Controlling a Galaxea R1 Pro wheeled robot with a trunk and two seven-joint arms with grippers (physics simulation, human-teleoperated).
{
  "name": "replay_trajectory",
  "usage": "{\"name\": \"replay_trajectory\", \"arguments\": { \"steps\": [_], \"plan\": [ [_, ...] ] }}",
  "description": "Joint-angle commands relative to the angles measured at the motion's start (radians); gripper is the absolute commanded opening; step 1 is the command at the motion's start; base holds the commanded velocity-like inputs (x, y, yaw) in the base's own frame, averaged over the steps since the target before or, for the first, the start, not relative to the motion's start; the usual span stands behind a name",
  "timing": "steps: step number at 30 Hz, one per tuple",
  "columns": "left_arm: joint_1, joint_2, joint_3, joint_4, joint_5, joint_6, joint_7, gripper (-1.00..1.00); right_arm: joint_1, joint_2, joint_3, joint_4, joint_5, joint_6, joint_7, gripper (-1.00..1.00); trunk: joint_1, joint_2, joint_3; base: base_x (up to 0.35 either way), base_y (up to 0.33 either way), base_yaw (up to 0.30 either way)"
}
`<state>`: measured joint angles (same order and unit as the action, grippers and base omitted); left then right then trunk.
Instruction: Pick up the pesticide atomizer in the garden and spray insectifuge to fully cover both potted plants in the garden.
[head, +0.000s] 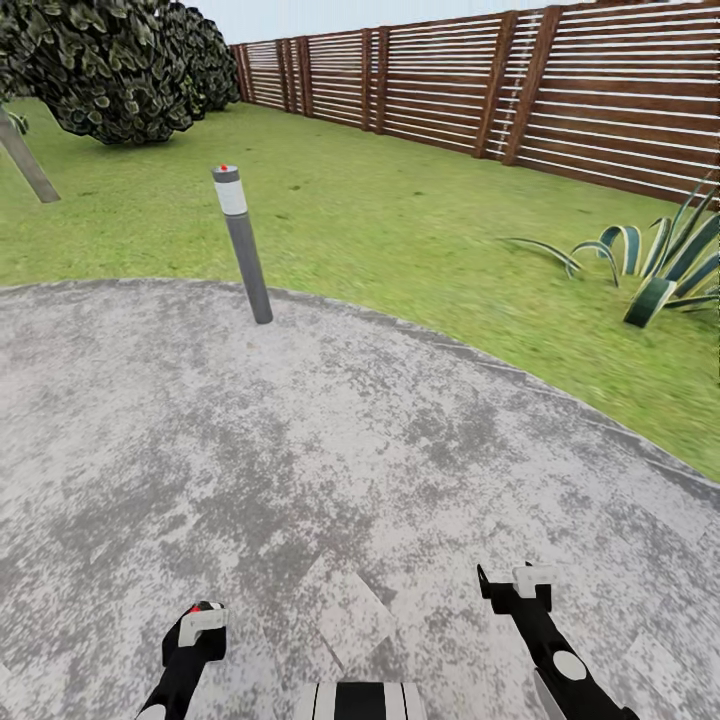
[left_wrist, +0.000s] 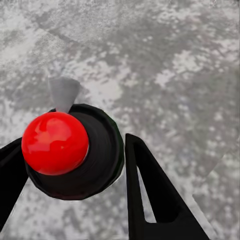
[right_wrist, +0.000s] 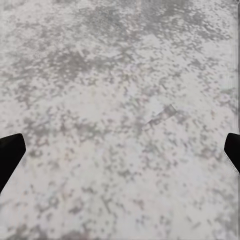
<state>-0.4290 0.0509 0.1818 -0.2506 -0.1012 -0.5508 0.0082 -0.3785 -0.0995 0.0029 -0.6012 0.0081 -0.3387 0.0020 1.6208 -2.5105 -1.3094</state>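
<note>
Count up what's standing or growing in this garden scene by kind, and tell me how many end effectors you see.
Grey post with red-dotted top: 1
Striped agave: 1
Dark leafy bushes: 1 clump
Wooden fence: 1
End effectors: 2, left end effector holding the pesticide atomizer, right end effector open
Total: 6

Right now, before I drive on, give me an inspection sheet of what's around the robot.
Surface: round grey mottled paved patch, bare under both arms.
Job's things: pesticide atomizer with a red part on top, upright between the left gripper's fingers.
Clutter: slim grey post with red-dotted top, leaning at the patch's far edge.
Grippers: left gripper shut on the atomizer; right gripper open and empty over the paving.
Cables: nothing seen.
Surroundings: green lawn, slatted brown wooden fence, blue-green striped agave on the right, dark leafy bush far left.
</note>
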Motion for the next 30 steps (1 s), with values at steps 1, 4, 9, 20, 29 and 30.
{"name": "replay_trajectory", "arguments": {
  "steps": [1, 4, 9, 20, 29, 30],
  "plan": [
    [-0.001, 0.001, 0.007, 0.001, -0.011, -0.003, 0.002, -1.00, 0.000, 0.000, 0.000, 0.003, 0.001, -0.003, 0.000, 1.00, -0.001, 0.000, 0.003, 0.000, 0.000, 0.000],
    [0.039, 0.004, 0.008, -0.007, -0.013, -0.004, 0.003, -1.00, 0.001, -0.003, -0.001, 0.031, 0.001, -0.008, -0.004, 1.00, -0.002, 0.001, 0.018, 0.000, 0.000, 0.000],
    [0.080, 0.004, 0.008, -0.011, -0.008, -0.014, 0.009, -1.00, 0.001, -0.010, -0.003, 0.175, 0.001, -0.049, -0.005, 1.00, -0.004, 0.002, 0.045, 0.000, 0.000, 0.000],
    [0.171, 0.010, 0.008, 0.000, 0.042, -0.070, 0.022, -1.00, 0.003, -0.028, -0.002, 0.533, 0.002, -0.299, -0.004, 1.00, -0.009, 0.004, 0.105, 0.000, 0.000, 0.000],
    [0.183, 0.006, 0.008, -0.001, 0.044, -0.070, 0.024, -1.00, 0.003, -0.033, 0.000, 0.552, 0.003, -0.303, 0.001, 1.00, -0.013, 0.007, 0.154, 0.000, 0.000, 0.000],
    [0.183, 0.007, 0.008, 0.000, 0.044, -0.070, 0.024, -1.00, 0.003, -0.032, 0.000, 0.552, 0.003, -0.303, 0.002, 1.00, -0.014, 0.007, 0.159, 0.000, 0.000, 0.000]
  ]
}}
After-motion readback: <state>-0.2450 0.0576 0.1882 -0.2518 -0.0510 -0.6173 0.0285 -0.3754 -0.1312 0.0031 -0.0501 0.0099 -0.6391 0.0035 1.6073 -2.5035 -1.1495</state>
